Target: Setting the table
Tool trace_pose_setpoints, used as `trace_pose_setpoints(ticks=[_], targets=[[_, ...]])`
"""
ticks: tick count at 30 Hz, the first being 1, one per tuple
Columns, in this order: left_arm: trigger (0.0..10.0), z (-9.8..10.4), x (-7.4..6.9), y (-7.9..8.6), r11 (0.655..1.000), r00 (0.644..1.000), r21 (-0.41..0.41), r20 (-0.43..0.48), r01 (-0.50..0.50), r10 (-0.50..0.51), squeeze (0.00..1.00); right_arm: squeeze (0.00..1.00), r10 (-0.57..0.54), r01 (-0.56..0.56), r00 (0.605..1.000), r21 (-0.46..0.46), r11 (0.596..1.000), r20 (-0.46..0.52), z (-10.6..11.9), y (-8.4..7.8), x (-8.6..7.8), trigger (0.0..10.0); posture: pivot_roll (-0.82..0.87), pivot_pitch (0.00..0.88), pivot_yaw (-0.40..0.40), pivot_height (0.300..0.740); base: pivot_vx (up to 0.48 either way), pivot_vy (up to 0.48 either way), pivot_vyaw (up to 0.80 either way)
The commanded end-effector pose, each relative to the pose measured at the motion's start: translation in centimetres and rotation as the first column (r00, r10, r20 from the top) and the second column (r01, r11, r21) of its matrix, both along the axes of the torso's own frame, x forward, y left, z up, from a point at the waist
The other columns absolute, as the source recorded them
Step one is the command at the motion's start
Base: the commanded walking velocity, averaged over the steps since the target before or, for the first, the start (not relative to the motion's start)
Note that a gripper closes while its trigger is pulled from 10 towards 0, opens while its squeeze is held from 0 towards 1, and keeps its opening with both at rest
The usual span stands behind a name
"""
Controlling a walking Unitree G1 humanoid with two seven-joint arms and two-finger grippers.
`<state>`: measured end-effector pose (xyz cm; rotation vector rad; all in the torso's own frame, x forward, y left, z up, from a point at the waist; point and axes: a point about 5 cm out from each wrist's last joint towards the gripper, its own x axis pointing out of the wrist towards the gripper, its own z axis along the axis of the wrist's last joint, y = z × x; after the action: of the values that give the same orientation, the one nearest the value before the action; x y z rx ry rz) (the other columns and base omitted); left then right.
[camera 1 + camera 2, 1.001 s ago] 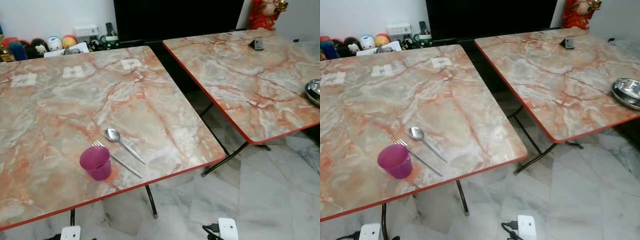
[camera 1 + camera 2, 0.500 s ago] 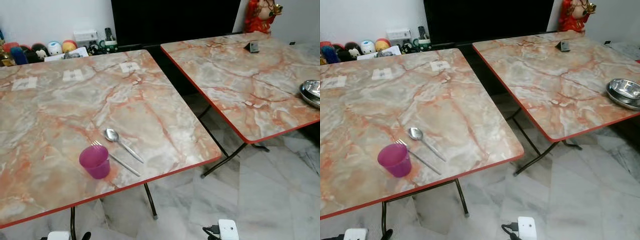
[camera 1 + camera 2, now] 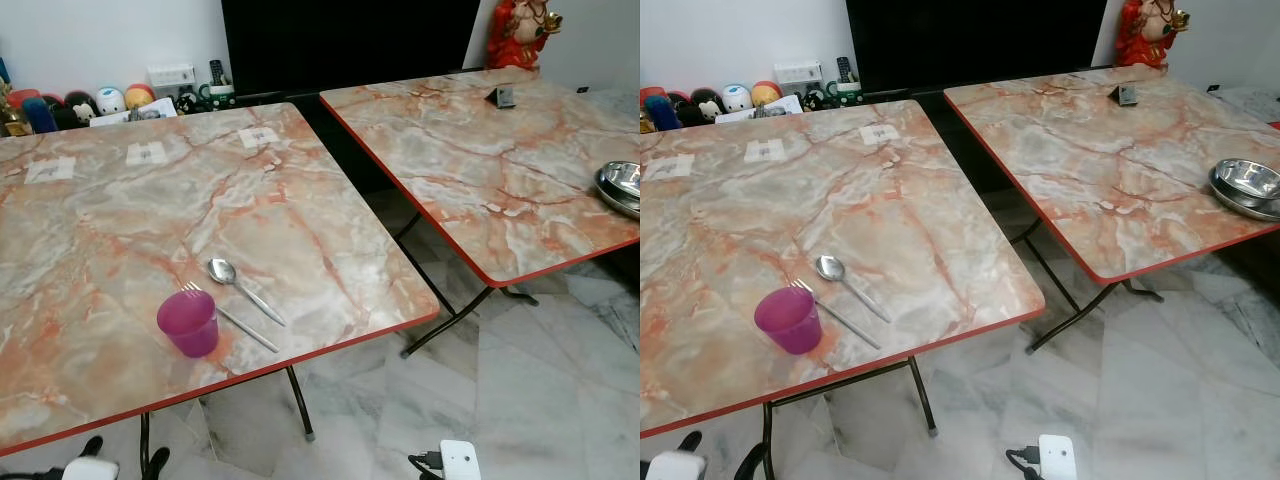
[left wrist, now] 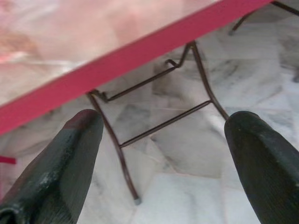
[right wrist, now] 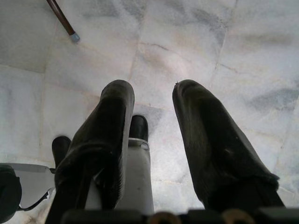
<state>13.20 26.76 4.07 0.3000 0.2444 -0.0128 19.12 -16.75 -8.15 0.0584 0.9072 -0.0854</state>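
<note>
Pink cup [image 3: 188, 322], fork [image 3: 232, 318] and spoon [image 3: 243, 290] together near front edge of left surface [image 3: 120, 230]; steel bowl [image 3: 1246, 186] on right surface. Left gripper [image 4: 163, 135] fingers wide apart, right gripper [image 5: 153, 100] fingers slightly apart, both low.

Bright, even indoor light, soft shadows; head views sharp, wrist views slightly blurred.

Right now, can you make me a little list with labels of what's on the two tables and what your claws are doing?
near table: pink cup, fork, spoon
pink cup: upright, near the front edge
fork: flat, right beside the cup
spoon: flat, alongside the fork
far table: metal bowl at its right edge
left claw: open, empty, below the table edge
right claw: open, empty, over the floor
</note>
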Motion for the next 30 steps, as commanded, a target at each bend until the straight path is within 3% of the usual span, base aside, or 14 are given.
trace_pose_setpoints(ticks=[1,4,8,13,15,30], targets=[[10.0,1.7,0.3,1.2,0.998,0.998,0.052,0.048,-0.031,0.028,0.0,0.0,-0.017,0.017,1.0,-0.002,1.0,-0.004,0.0,-0.3,-0.1,10.0,0.13,0.045,0.008,0.74,0.0,0.0,0.0],[10.0,3.4,1.0,1.9,0.995,0.994,0.081,0.101,-0.059,0.051,0.0,0.0,-0.02,0.02,1.0,-0.005,1.0,-0.003,0.0,-0.4,0.0,10.0,0.14,0.049,0.003,0.74,0.0,0.0,0.0],[10.0,5.5,3.3,1.7,0.994,0.982,0.098,0.184,-0.048,0.029,0.0,0.0,-0.021,0.021,1.0,-0.008,1.0,-0.003,0.1,-0.3,0.1,10.0,0.14,0.052,0.001,0.74,0.0,0.0,0.0],[10.0,5.9,5.2,0.1,0.998,0.979,0.063,0.201,0.015,-0.027,0.0,0.0,-0.023,0.023,1.0,-0.006,1.0,-0.001,0.1,-0.3,0.2,10.0,0.13,0.053,0.002,0.74,0.0,0.0,0.0],[10.0,5.9,6.4,-1.3,0.997,0.977,0.023,0.199,0.075,-0.078,0.0,0.0,-0.026,0.026,1.0,-0.005,1.0,0.002,0.1,-0.2,0.2,10.0,0.11,0.055,0.006,0.74,0.0,0.0,0.0],[10.0,4.9,8.1,-2.7,0.991,0.985,-0.083,0.149,0.105,-0.092,0.0,0.0,-0.031,0.031,1.0,-0.008,0.999,0.0,0.1,-0.3,0.2,10.0,0.11,0.065,0.001,0.74,0.0,0.0,0.0]])
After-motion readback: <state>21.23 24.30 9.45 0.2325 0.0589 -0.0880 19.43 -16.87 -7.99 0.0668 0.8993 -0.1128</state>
